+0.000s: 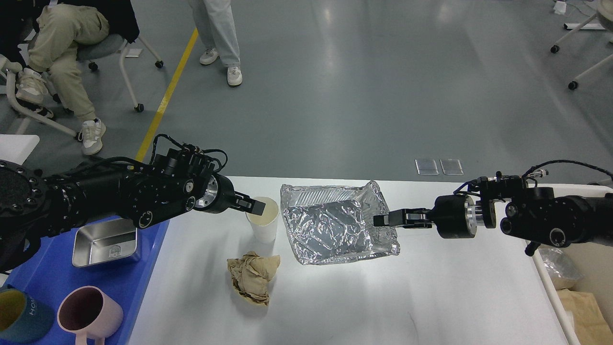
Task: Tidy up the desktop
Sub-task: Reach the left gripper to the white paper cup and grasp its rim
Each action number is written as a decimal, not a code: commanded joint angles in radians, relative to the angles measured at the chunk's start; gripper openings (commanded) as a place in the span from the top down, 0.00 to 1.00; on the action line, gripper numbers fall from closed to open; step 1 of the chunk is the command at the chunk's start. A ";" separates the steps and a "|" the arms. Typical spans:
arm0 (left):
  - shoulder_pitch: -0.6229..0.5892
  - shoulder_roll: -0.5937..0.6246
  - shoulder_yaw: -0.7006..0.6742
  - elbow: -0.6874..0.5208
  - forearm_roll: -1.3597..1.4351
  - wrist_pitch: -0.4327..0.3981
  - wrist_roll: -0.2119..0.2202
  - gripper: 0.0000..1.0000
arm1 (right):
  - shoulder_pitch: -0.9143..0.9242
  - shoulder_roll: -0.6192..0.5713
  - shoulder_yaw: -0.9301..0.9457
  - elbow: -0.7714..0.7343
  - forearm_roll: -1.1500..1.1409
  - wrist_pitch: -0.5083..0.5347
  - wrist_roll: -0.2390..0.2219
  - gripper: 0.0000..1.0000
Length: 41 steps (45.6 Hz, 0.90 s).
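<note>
Nearest us, on the blue tray at the counter's left edge, sit a dark teal mug and a pink mug, with a small steel pan just beyond them. Out on the white counter (wide, bare across its near half) lies a crumpled brown paper wad. Behind it stands a white paper cup, upright, and just right of it a crinkled foil container. The left claw reaches in over the cup's left rim; its fingers run together from here, so whether it is parted or closed I cannot tell. The right claw comes in from the right, pinched onto the foil container's right edge. Beyond the counter, grey floor, a yellow line, a seated person and someone standing.
</note>
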 commanded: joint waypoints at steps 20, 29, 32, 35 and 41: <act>-0.021 -0.006 0.000 0.015 0.000 -0.116 0.006 0.74 | 0.002 -0.003 0.000 0.000 0.000 0.000 0.000 1.00; -0.017 -0.007 0.000 0.015 0.000 -0.122 0.006 0.80 | 0.003 -0.005 0.000 0.000 0.000 0.000 0.000 1.00; -0.017 -0.007 0.000 0.015 0.000 -0.128 0.008 0.86 | 0.003 -0.006 0.000 0.000 0.000 0.000 0.000 1.00; -0.017 -0.006 0.000 0.015 0.000 -0.137 0.006 0.91 | 0.005 -0.006 0.000 0.000 0.000 0.000 0.000 1.00; -0.014 -0.006 0.000 0.015 0.000 -0.153 0.008 1.00 | 0.005 -0.006 0.000 0.000 0.000 0.000 0.000 1.00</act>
